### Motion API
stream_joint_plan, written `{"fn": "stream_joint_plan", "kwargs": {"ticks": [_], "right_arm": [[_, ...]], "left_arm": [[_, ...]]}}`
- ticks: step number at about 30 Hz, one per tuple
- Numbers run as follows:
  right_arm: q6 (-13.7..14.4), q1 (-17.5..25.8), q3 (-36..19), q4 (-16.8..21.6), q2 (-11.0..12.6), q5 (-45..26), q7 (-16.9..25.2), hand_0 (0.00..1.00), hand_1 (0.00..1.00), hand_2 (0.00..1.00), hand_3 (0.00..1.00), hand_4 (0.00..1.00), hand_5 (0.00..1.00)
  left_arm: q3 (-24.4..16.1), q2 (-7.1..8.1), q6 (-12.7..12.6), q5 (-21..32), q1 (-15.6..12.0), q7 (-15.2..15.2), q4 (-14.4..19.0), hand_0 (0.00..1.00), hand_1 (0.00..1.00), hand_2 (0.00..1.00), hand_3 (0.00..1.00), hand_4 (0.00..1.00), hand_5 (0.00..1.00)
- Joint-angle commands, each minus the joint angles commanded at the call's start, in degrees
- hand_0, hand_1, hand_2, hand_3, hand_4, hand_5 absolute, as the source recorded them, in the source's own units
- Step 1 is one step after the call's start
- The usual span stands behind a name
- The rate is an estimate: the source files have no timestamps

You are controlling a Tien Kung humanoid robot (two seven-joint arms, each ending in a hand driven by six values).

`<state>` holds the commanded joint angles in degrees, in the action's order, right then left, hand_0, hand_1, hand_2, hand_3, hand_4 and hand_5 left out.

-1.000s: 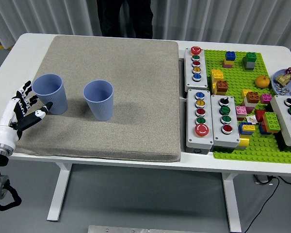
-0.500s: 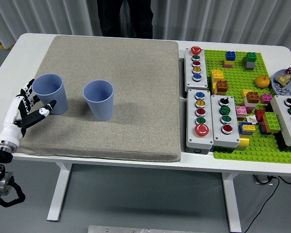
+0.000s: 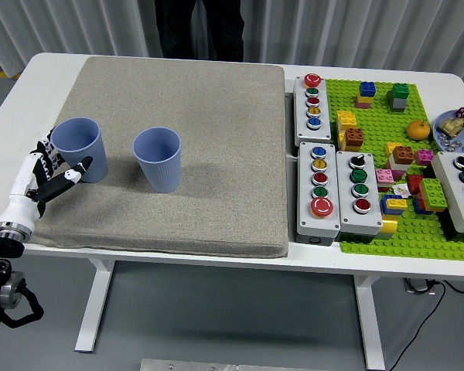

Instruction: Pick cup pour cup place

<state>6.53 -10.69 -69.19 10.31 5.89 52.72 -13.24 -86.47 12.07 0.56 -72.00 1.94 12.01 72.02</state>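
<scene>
Now the left cup (image 3: 80, 148) stands upright at the mat's (image 3: 178, 100) left edge, with the right cup (image 3: 158, 158) upright just beside it toward the middle; neither has shifted since 1 second ago. The left hand (image 3: 42, 176) has closed in from the near left and sits tighter against the left cup than before, its wrist moved slightly nearer the cup. Fingers are spread: the thumb tip touches the cup's near side low down, the others fan out along its left wall, partly hidden behind it, so contact there cannot be judged. The cup is not lifted. The forearm is cut off at the picture's left edge. At the far side, a person's (image 3: 199, 27) dark legs stand still, cropped by the top edge.
</scene>
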Motion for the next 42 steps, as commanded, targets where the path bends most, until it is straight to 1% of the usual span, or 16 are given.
{"fn": "stream_joint_plan", "kwargs": {"ticks": [16,24,32,39,40,42], "right_arm": [[0.03,-0.23,0.03,0.00,0.02,-0.11,0.08,0.741,0.708,0.729,0.645,0.209,0.435],[0.06,-0.41,0.17,0.00,0.10,-0.38,0.18,0.741,0.708,0.729,0.644,0.210,0.434],[-0.02,-0.73,0.54,0.00,0.25,-0.57,0.17,0.741,0.708,0.729,0.645,0.210,0.433],[0.02,-0.75,0.51,0.00,0.24,-0.62,0.20,0.741,0.708,0.728,0.645,0.210,0.433],[0.04,-0.76,0.50,0.00,0.23,-0.61,0.20,0.741,0.709,0.730,0.644,0.210,0.432],[0.03,-0.79,0.56,0.00,0.24,-0.71,0.21,0.741,0.709,0.730,0.644,0.210,0.432]], "left_arm": [[0.95,-0.12,-0.12,-0.59,0.27,-0.21,-0.01,0.873,0.868,0.998,0.998,0.853,0.279],[1.38,0.19,-0.06,-0.78,1.62,-0.37,-0.39,0.873,0.868,0.998,0.998,0.847,0.265],[1.56,0.20,-0.12,-1.53,2.78,-0.50,-1.12,0.874,0.869,0.998,0.998,0.846,0.266],[1.92,0.04,-0.11,-1.40,2.84,-0.55,-1.46,0.874,0.869,0.998,0.998,0.847,0.269],[1.94,0.04,-0.11,-1.40,2.85,-0.55,-1.50,0.874,0.870,0.998,0.998,0.834,0.247],[1.97,-0.03,-0.10,-1.31,2.98,-0.58,-1.86,0.874,0.870,0.998,0.998,0.834,0.247]]}}
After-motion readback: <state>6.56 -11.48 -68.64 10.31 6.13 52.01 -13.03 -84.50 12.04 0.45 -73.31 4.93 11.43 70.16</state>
